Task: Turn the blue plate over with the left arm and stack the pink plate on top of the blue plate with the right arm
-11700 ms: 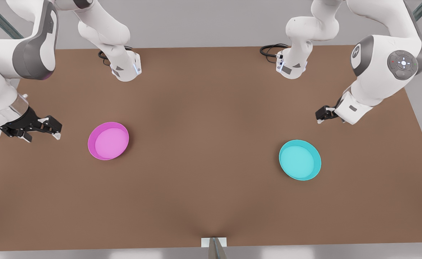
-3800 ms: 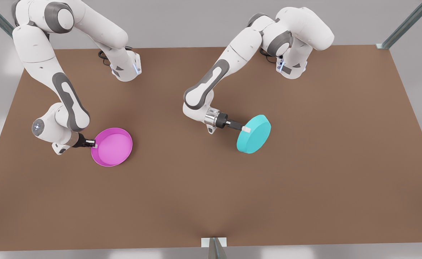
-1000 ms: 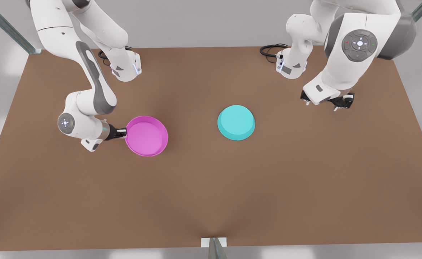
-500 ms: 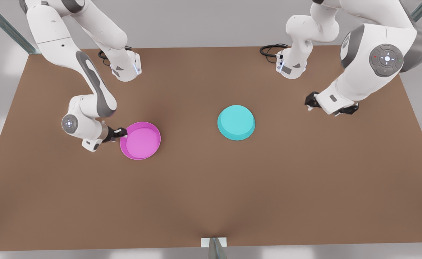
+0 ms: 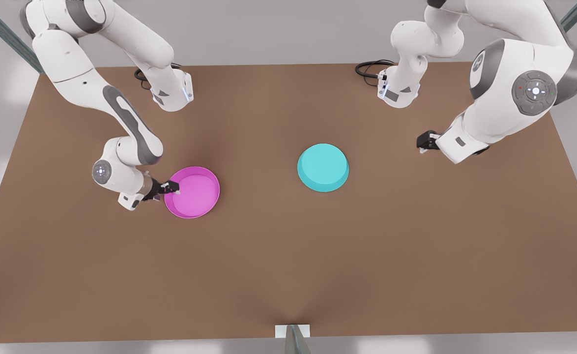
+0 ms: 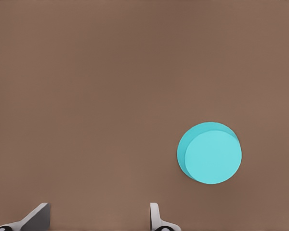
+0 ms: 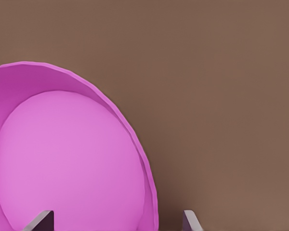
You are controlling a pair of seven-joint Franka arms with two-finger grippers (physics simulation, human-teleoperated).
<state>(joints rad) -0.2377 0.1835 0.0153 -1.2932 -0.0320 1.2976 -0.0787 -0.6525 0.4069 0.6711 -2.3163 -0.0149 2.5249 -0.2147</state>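
Blue plate (image 5: 323, 167) lies flipped mid-bench; left gripper (image 6: 98, 216) withdrawn, jaws released. Right gripper (image 5: 170, 187) has let go; pink plate (image 5: 192, 191) dropped short, regrasp needed.

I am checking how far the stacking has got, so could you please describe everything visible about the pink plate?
The pink plate is a round, shallow magenta dish that looks like plastic, with a low upright rim and a lighter pink inside. It sits upright, open side up, flat on the brown table, towards the front view's left and well apart from the overturned blue plate. The right end effector is open at its rim, one finger over the inside and one outside it, not gripping.
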